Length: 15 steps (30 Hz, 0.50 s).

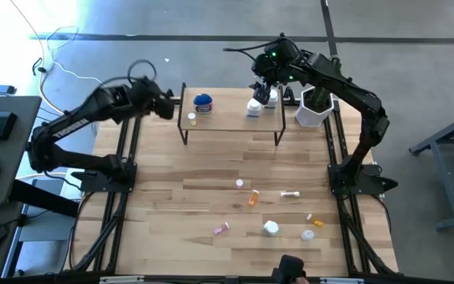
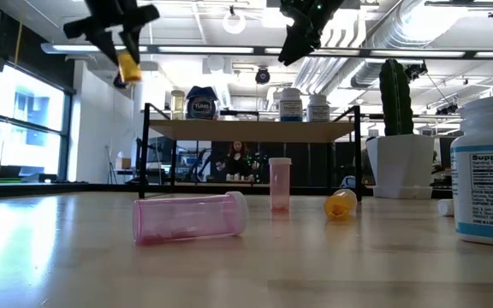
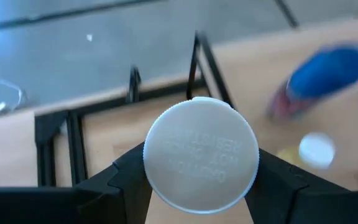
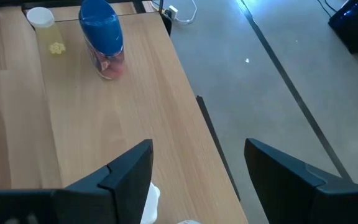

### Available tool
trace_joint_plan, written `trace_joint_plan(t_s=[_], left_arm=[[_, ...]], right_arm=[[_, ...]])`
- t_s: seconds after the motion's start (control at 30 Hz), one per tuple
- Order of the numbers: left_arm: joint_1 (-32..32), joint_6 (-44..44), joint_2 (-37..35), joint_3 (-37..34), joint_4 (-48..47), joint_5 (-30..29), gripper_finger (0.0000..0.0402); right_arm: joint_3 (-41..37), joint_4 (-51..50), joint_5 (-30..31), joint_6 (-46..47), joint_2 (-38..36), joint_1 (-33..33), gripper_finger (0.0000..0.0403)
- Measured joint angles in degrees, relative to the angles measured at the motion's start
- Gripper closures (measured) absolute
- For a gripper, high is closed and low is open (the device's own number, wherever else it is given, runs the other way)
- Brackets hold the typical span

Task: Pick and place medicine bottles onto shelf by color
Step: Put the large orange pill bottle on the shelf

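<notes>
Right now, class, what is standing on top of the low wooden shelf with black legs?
On the low wooden shelf: a blue-lidded jar, a small yellow white-capped bottle and white bottles. The right arm covers anything beneath it.

Grey concrete floor (image 1: 416,47) all round the wooden table (image 1: 211,189). Behind the table: tall bright window (image 2: 32,128) at one side, exposed silver ducting (image 2: 400,34) overhead, round ceiling lamp (image 2: 234,21), person (image 2: 238,158) seated far back.
</notes>
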Motion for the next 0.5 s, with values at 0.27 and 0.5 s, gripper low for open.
trace_joint_plan(t_s=[0.27, 0.5], left_arm=[[6.67, 10.05, 1.98, 9.38, 6.49, 2.76, 0.0211], [8.51, 16.16, 9.10, 19.54, 8.10, 6.50, 0.0208]], right_arm=[[0.00, 0.00, 0.02, -0.01, 0.00, -0.02, 0.0158], [0.00, 0.00, 3.32, 0.18, 0.00, -0.02, 0.0158]])
